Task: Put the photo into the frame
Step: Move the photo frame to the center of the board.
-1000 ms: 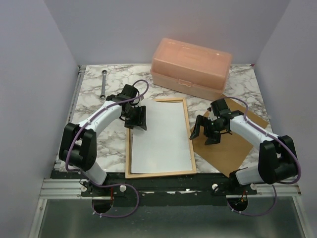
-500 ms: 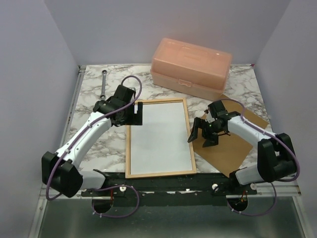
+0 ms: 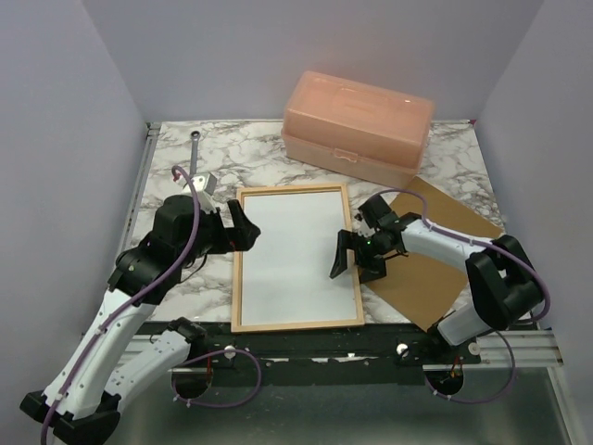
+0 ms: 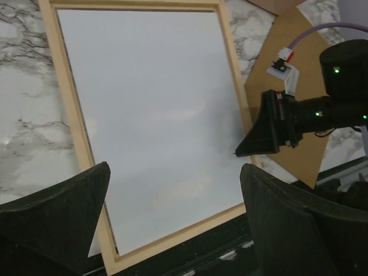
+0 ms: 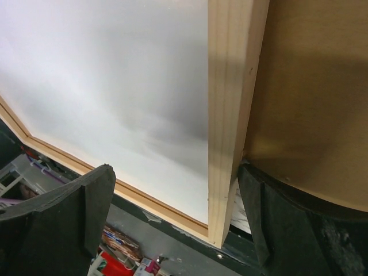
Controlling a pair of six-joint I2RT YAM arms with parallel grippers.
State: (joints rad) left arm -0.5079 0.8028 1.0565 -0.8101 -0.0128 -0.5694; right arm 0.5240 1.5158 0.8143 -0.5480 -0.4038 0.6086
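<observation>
Lying white side up, the rectangular paper photo (image 3: 295, 250) fills the thin pale-wood frame (image 3: 296, 324) between left pincer (image 3: 239, 227) and right pincer (image 3: 356, 261), both gaping.

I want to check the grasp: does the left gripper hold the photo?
No, the left gripper is open with nothing between its fingers, and the photo lies flat in the frame.

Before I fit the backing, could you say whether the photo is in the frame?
In: the photo lies flat, white side up, inside the frame.
</observation>
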